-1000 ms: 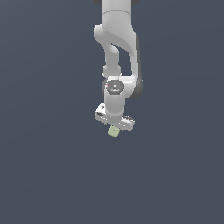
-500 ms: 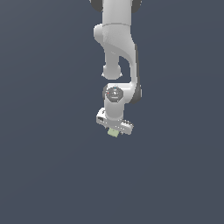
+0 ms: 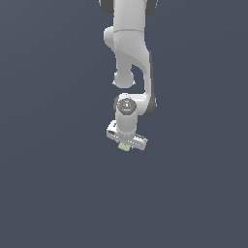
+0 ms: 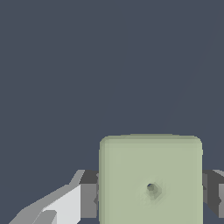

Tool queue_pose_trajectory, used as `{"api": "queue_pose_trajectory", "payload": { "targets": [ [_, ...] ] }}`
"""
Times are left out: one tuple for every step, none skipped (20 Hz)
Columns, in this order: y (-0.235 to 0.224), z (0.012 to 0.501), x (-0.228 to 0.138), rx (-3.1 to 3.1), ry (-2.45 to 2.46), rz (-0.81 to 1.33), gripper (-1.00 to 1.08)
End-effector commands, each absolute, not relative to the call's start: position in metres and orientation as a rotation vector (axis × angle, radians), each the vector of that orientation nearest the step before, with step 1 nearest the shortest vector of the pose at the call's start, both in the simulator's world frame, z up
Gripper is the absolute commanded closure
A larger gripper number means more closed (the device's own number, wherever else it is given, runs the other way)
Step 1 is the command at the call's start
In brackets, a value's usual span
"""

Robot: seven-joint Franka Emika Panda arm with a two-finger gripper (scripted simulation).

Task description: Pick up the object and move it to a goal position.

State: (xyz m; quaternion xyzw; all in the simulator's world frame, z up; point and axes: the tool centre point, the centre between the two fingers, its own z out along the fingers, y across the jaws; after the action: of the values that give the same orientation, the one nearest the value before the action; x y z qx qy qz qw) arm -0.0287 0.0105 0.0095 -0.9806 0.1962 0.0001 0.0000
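Note:
The object, a small pale green cube (image 3: pixel 125 147), shows just under the white gripper (image 3: pixel 126 146) in the exterior view, mostly hidden by the hand above it. In the wrist view the cube (image 4: pixel 151 179) fills the space between the two fingers, with a dark pad (image 4: pixel 89 200) pressed against one side and the other pad (image 4: pixel 213 197) against the opposite side. The gripper (image 4: pixel 151 199) is shut on the cube. The cube rests on the dark grey ground.
The white arm (image 3: pixel 130 58) reaches down from the top of the exterior view. A plain dark grey surface (image 3: pixel 58 184) lies all around, with no other object in sight.
The cube has stayed at about the same height in the exterior view, still held between the fingers.

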Motion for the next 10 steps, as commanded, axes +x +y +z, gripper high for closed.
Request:
{"api": "queue_pose_trajectory", "payload": {
  "targets": [
    [0.011, 0.0062, -0.028, -3.081, 0.616, 0.0, 1.08],
    [0.011, 0.0062, -0.028, -3.081, 0.616, 0.0, 1.08],
    [0.011, 0.0062, -0.028, -3.081, 0.616, 0.0, 1.08],
    [0.011, 0.0062, -0.028, -3.081, 0.616, 0.0, 1.08],
    [0.011, 0.0062, -0.028, -3.081, 0.616, 0.0, 1.08],
    [0.0108, 0.0098, -0.0289, -3.081, 0.616, 0.0, 1.08],
    [0.0107, 0.01, -0.0287, -3.081, 0.616, 0.0, 1.08],
    [0.0103, 0.0107, -0.0283, -3.081, 0.616, 0.0, 1.08],
    [0.0098, 0.012, -0.0276, -3.081, 0.616, 0.0, 1.08],
    [0.009, 0.0137, -0.0265, -3.081, 0.616, 0.0, 1.08]
  ]
}}
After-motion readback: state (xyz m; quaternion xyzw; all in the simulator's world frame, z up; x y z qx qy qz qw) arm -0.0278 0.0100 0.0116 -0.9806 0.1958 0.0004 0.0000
